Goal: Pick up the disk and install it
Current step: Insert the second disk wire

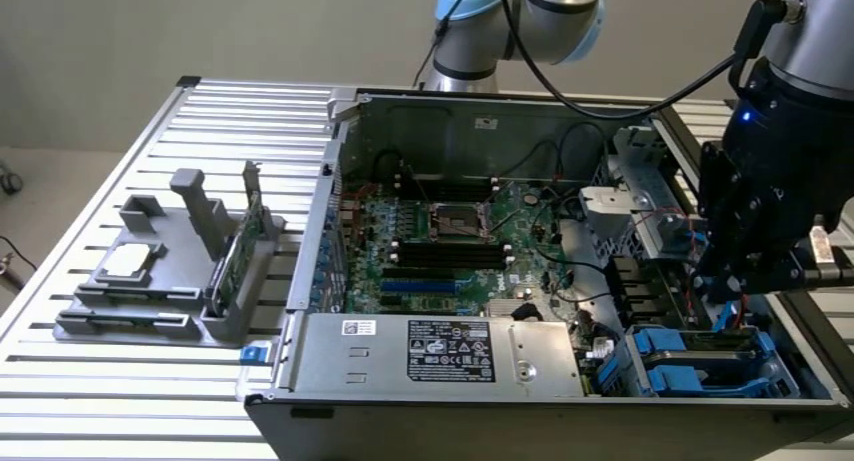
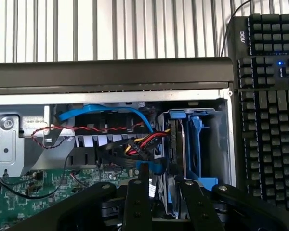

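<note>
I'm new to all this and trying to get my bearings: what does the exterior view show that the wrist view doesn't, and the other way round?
The exterior view alone shows the whole open computer case, its grey power supply, the processor socket and a grey rack of parts on the slatted table.

The wrist view alone shows a black keyboard beside the case.

Both share the claw above the drive bay, the blue disk carrier and the green motherboard.

wall (image 1: pixel 160 31): plain beige surface standing behind the bench | table (image 1: pixel 80 231): slatted aluminium top lying under everything (ribs running lengthwise) | floor (image 1: pixel 20 211): pale strip showing at the exterior view's left | light: even glow falling, soft
</note>
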{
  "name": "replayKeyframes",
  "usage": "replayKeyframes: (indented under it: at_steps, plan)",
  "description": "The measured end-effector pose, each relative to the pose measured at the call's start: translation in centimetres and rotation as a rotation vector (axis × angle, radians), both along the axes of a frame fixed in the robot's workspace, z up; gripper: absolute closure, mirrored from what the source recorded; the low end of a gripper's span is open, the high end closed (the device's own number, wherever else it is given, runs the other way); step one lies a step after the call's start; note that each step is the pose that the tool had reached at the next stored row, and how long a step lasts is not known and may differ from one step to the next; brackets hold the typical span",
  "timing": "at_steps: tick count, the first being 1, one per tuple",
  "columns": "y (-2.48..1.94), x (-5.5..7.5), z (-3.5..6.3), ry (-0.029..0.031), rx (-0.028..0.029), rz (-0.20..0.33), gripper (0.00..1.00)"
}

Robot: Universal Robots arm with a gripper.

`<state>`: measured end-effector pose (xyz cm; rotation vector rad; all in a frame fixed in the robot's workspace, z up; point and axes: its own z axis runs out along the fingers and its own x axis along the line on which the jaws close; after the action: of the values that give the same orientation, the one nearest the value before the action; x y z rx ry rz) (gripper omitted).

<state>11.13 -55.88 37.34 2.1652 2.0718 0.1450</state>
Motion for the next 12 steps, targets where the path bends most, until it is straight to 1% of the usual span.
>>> replayKeyframes:
  at_steps: [4,6,11,12]
  plan:
    - [0.23,0.04,-0.26,-0.0003,-0.0046,0.0,0.69]
    - [0.28,0.07,-0.39,-0.0004,-0.0073,0.0,0.69]
    - [0.36,0.14,-0.61,-0.0004,-0.0173,0.0,0.69]
    - [0.37,0.16,-0.63,-0.0004,-0.0193,0.0,0.71]
